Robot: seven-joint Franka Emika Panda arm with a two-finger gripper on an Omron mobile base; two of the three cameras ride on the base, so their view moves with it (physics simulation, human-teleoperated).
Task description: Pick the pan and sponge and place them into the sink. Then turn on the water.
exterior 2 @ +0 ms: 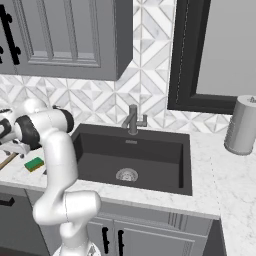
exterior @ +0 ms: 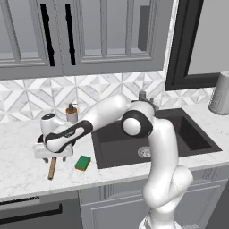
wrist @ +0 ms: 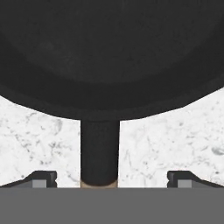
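Pan (wrist: 109,52) sits on the marble counter (exterior: 22,174) left of the sink (exterior: 188,134), not yet lifted as far as I can judge. My gripper (wrist: 111,180) is right down over it, jaws spread wide, one tip on each side of the dark neck where the pan handle (exterior: 52,168) joins the bowl. Nothing is between the tips but that neck, and they are not touching it. In the hand view the black bowl lies past the tips, with white marble on both sides of the neck.

From the left base view the hand covers most of the pan; the wooden handle sticks out toward the near edge of the counter. Sponge (exterior: 82,163) lies flat on the counter just right of that handle, between it and the sink's left rim, apart from both. I also see it in the right base view near the arm.

Sink basin holds nothing, only the round drain (exterior 2: 127,174). Faucet (exterior 2: 133,119) stands at the far rim, no water running that I can see. Soap dispenser (exterior: 71,112) is on the far side by the backsplash.

Progress, my read: none of the three steps is done. I am at the grasp on the pan. Left: close and carry the pan into the sink, then the sponge, then the faucet.
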